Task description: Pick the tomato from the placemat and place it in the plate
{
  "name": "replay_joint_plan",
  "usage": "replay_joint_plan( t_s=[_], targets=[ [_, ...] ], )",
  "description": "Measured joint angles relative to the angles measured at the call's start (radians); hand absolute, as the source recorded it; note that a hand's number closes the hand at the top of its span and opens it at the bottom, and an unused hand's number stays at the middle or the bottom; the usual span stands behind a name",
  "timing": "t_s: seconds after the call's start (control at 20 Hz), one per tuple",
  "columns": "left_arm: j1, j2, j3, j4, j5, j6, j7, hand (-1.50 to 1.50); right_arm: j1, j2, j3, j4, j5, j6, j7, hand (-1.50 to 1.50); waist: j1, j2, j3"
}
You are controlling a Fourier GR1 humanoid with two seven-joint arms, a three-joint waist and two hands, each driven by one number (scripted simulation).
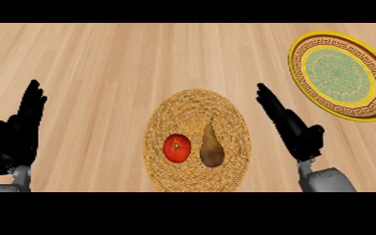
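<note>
Our right hand [294,124] hovers with fingers straight, holding nothing, right of the placemat [197,104]. The tomato [177,148] sits lower centre, just beside a pear [211,147]; reaching across, we could knock the pear. The plate [297,55] waits upper right.

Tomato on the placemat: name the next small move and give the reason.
Probably swing the right hand left and down over the tomato. That hand is open and holds nothing, the tomato lies beside the pear on the placemat, and the plate is empty.
</note>
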Motion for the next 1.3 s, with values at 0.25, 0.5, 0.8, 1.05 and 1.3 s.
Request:
replay_joint_plan(
  t_s=[0.25, 0.5, 0.8, 1.05, 1.3],
  targets=[
    [0.026, -0.065, -0.059, 0.038, 0.034, -0.048, 0.042, 0.00, -0.054, 0.026, -0.065, -0.138, 0.076, -0.188, 0.050, 1.50, -0.012, -0.011, -0.007],
    [0.049, -0.135, -0.105, 0.052, 0.089, -0.091, 0.073, 0.00, -0.045, -0.051, -0.143, -0.172, 0.301, -0.421, 0.118, -1.50, -0.056, -0.020, -0.018],
    [0.044, -0.171, -0.132, 0.045, 0.117, -0.137, 0.080, 0.00, 0.105, 0.094, -0.062, -0.360, 0.541, -0.723, 0.150, -1.50, -0.034, -0.022, -0.008],
    [0.012, -0.195, -0.142, 0.063, 0.110, -0.147, 0.099, 0.00, 0.240, 0.139, 0.084, -0.530, 0.806, -0.746, 0.301, -1.50, -0.012, -0.018, -0.005],
    [0.016, -0.197, -0.144, 0.063, 0.105, -0.163, 0.086, 0.00, 0.308, 0.092, 0.170, -0.597, 0.950, -0.550, 0.500, -1.50, 0.001, -0.016, -0.007]
  ],
)
